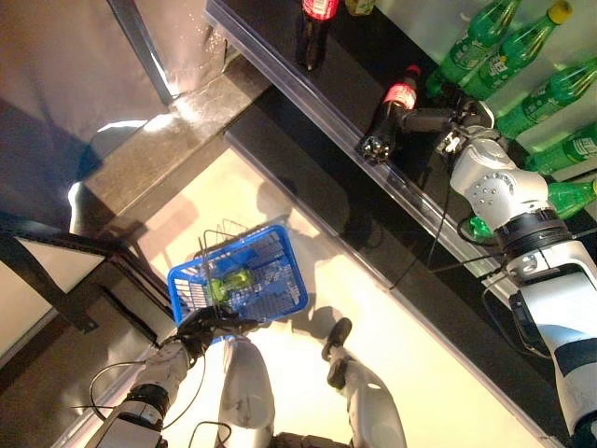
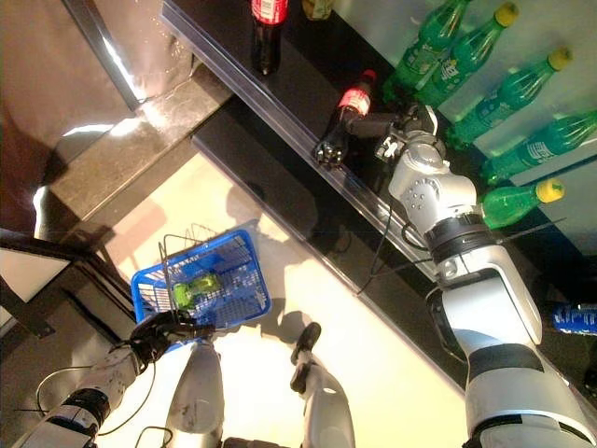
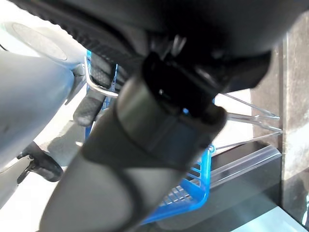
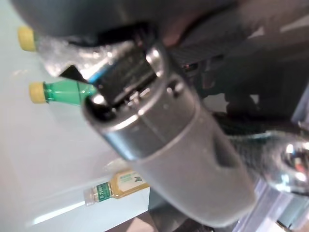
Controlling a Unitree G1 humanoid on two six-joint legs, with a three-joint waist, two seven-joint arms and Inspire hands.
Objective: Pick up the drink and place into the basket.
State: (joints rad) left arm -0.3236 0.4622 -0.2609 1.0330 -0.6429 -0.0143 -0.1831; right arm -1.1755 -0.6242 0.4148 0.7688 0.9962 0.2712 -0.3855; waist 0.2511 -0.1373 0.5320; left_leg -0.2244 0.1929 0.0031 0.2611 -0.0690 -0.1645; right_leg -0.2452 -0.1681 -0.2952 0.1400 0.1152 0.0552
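Left eye view: right hand point(image 1: 431, 119) open at a red-capped cola bottle point(image 1: 389, 114), tilted over the dark shelf point(image 1: 326, 103) edge, far right. Left hand point(image 1: 201, 325) clamps the wire handle point(image 3: 99, 89) of the blue basket point(image 1: 280, 294), near left; green item point(image 1: 230, 281) inside.

It looks like a shop: a long dark shelf point(image 1: 326, 112) runs from 11 to 4 o'clock, stocked with rows of green bottles point(image 1: 550, 93) and cola bottles point(image 1: 315, 28), and a blue shopping basket point(image 1: 280, 289) sits at 7 o'clock.
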